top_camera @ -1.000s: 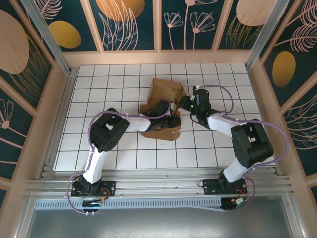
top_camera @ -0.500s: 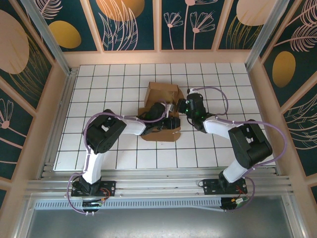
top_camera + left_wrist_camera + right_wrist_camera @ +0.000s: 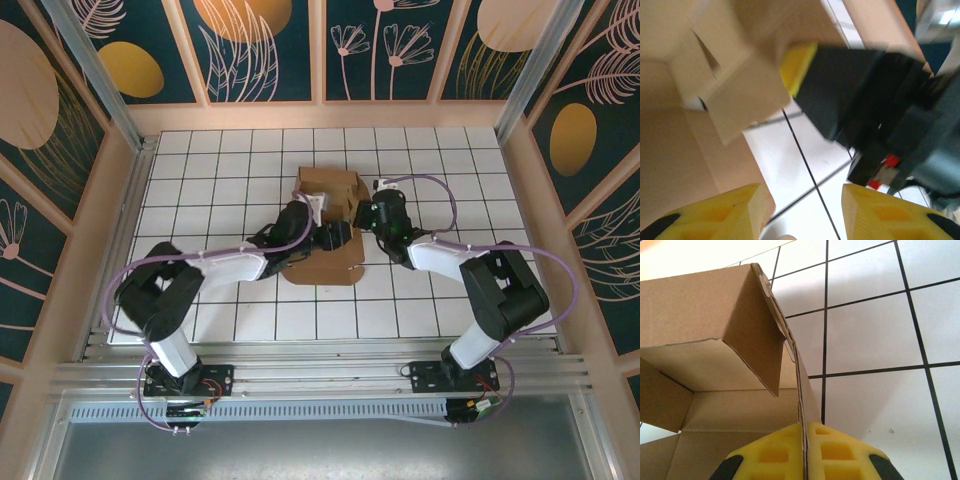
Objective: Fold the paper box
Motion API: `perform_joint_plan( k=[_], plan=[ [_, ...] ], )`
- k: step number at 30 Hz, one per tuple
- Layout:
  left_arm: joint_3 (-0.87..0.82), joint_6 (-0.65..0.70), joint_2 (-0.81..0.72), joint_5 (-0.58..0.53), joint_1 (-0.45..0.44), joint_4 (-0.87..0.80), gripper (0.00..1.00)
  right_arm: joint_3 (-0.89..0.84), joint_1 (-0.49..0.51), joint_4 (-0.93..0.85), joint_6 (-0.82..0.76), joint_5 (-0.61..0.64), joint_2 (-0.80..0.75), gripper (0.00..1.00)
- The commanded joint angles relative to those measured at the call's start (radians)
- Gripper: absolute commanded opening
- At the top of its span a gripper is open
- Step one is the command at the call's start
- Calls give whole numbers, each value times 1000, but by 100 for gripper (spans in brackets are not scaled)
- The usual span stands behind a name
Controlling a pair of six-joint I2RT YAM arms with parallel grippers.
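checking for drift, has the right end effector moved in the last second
Yes. The right end effector, shut on the paper box, shifted left along the table grid.

No writing can be read anywhere.

The paper box (image 3: pixel 330 186) shows plain brown cardboard on every face in view, both from above and close up from the two wrists. The desk (image 3: pixel 200 180) carries a grid of black lines on white. The wall panels (image 3: pixel 250 50) around it bear painted leaves, flowers and orange ovals. In the left wrist view a small red part (image 3: pixel 888 161) sits on a dark housing, too blurred to tell whether it carries any mark.
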Motion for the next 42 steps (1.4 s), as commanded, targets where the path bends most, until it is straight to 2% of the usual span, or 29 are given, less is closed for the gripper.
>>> perform_joint_plan(
  k=[1, 5, 10, 12, 15, 20, 26, 33, 38, 42],
  plan=[
    [24, 9, -128, -228, 45, -105, 48, 1, 11, -88, -32, 29, 2, 0],
    [93, -28, -189, -262, 146, -243, 52, 8, 11, -91, -42, 36, 2, 0],
    [338, 27, -58, -119, 256, -472, 53, 23, 11, -107, -65, 50, 7, 0],
    [395, 25, -9, -54, 281, -506, 54, 30, 35, -118, -83, 68, 7, 0],
    [438, 9, 38, 13, 309, -509, 55, 34, 52, -127, -114, 105, 0, 0],
    [427, -23, 94, 55, 327, -468, 56, 58, 71, -138, -151, 116, 3, 0],
    [367, -44, 82, -59, 328, -494, 55, 81, 82, -150, -165, 119, 18, 0],
    [302, -87, 88, -16, 328, -429, 54, 98, 86, -157, -166, 112, 31, 0],
    [286, -106, 101, 26, 328, -392, 48, 107, 86, -155, -146, 66, 38, 1],
    [274, -127, 115, 79, 328, -354, 46, 111, 86, -109, -81, -22, 48, 3]
  ],
)
